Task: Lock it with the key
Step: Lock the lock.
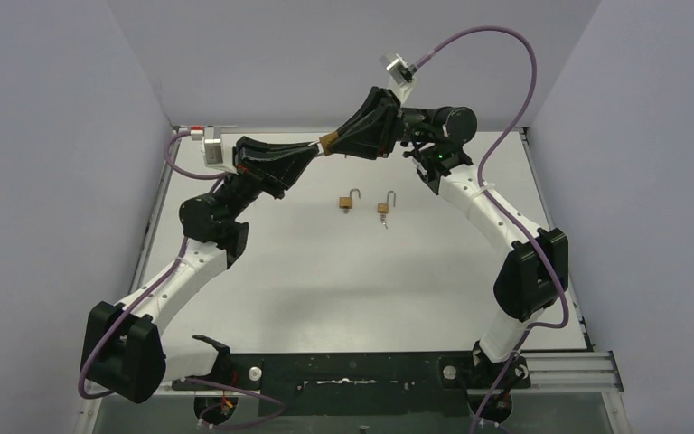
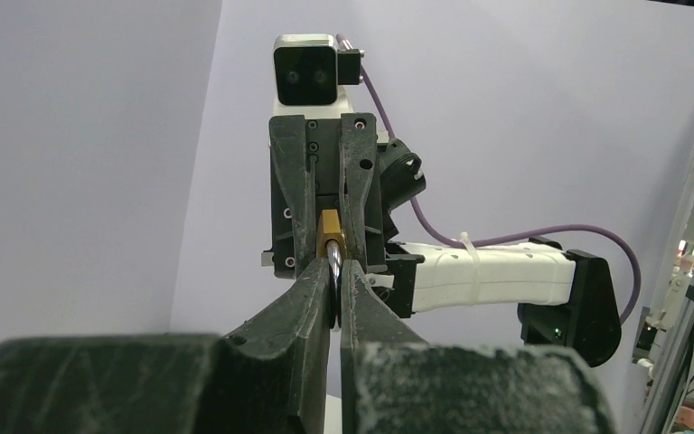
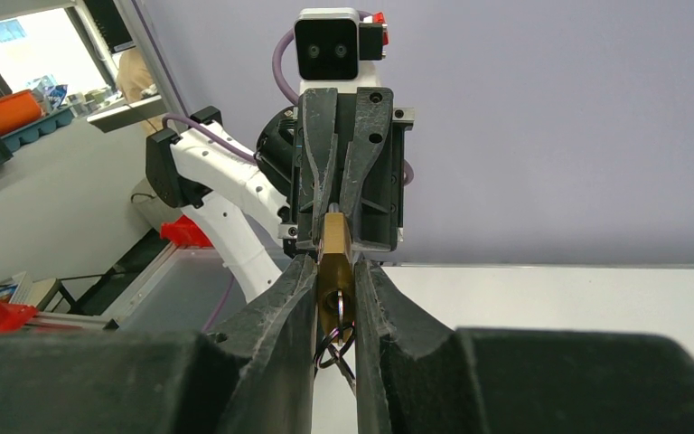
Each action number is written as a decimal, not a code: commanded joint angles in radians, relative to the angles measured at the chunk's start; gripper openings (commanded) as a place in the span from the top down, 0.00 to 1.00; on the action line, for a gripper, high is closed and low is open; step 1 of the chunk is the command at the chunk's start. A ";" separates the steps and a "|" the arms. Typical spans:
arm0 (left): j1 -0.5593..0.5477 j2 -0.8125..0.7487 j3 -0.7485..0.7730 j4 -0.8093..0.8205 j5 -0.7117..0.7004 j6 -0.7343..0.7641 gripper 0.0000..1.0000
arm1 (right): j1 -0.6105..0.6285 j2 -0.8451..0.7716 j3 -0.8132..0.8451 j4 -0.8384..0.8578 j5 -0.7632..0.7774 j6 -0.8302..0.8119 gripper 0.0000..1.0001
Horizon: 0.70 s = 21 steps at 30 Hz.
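Note:
Both arms meet in the air over the back of the table. My right gripper (image 3: 335, 264) is shut on the body of a brass padlock (image 3: 334, 246). A key (image 3: 339, 306) sits in its keyhole, with dark key rings (image 3: 330, 348) hanging below. My left gripper (image 2: 335, 276) faces it and is shut on the padlock's silver shackle (image 2: 335, 264); the brass body (image 2: 331, 226) shows just beyond. From the top view the padlock (image 1: 328, 142) is a small brass spot between the left gripper (image 1: 314, 147) and the right gripper (image 1: 339, 138).
Two more brass padlocks with raised shackles lie mid-table, one (image 1: 349, 201) to the left and one (image 1: 384, 207) to the right with something small below it. The white table (image 1: 352, 289) has raised rails at its left and right edges. Purple cables loop above both arms.

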 commanded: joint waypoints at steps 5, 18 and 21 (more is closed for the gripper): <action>-0.111 0.068 0.040 -0.082 0.106 0.021 1.00 | 0.127 0.038 0.040 -0.029 -0.001 -0.019 1.00; -0.124 0.070 0.037 -0.087 0.107 0.040 1.00 | 0.127 0.037 0.044 -0.030 -0.005 -0.020 1.00; -0.121 0.052 0.035 -0.110 0.106 0.057 1.00 | 0.116 0.029 0.036 -0.030 -0.002 -0.020 1.00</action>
